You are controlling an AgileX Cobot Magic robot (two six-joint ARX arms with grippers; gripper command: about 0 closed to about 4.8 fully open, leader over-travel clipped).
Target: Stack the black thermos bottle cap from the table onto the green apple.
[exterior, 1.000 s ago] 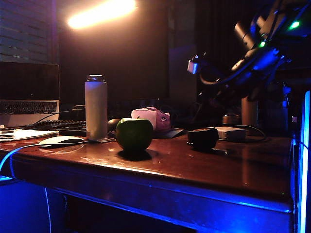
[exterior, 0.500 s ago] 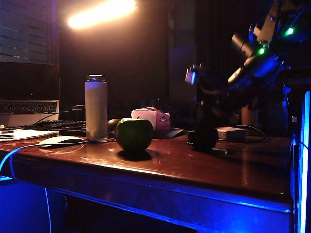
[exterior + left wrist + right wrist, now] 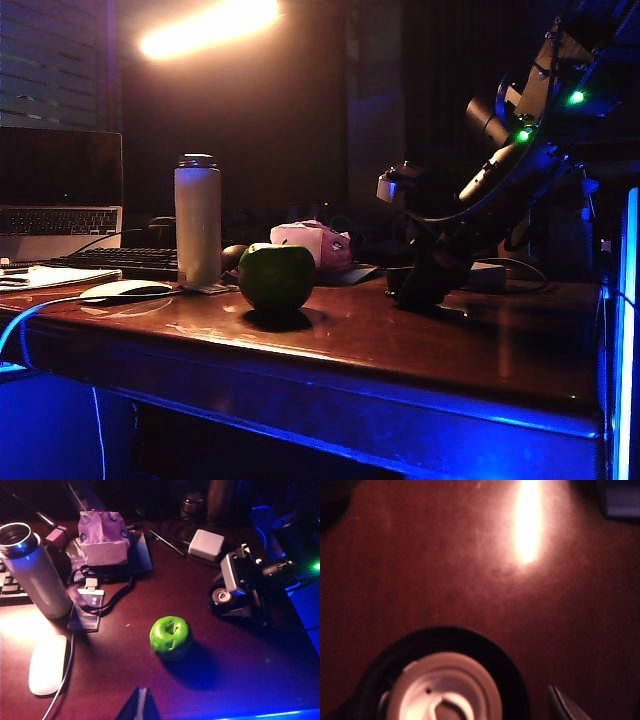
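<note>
The green apple [image 3: 276, 278] stands on the table [image 3: 480, 350] near the middle; the left wrist view shows the green apple [image 3: 171, 637] from above. To its right sits the black thermos bottle cap [image 3: 394, 282], mostly hidden behind my right gripper [image 3: 422, 288], which has come down over it. In the right wrist view the cap [image 3: 445, 680], black-rimmed with a pale inside, lies between the open jaws of the right gripper [image 3: 452, 714]; one fingertip [image 3: 564, 707] stands clear of the rim. My left gripper [image 3: 140, 706] is shut, held above the table's front edge short of the apple.
A white bottle [image 3: 197, 220] stands left of the apple, with a white mouse [image 3: 124, 289], keyboard and laptop [image 3: 58, 190] further left. Behind the apple lies a pink-and-white lumpy thing [image 3: 312, 243]. A pale charger box [image 3: 206, 544] with a cable sits behind the cap.
My right arm has swung down and its open gripper has dropped over the cap, hiding most of it in the exterior view. The apple and left arm have not moved.
</note>
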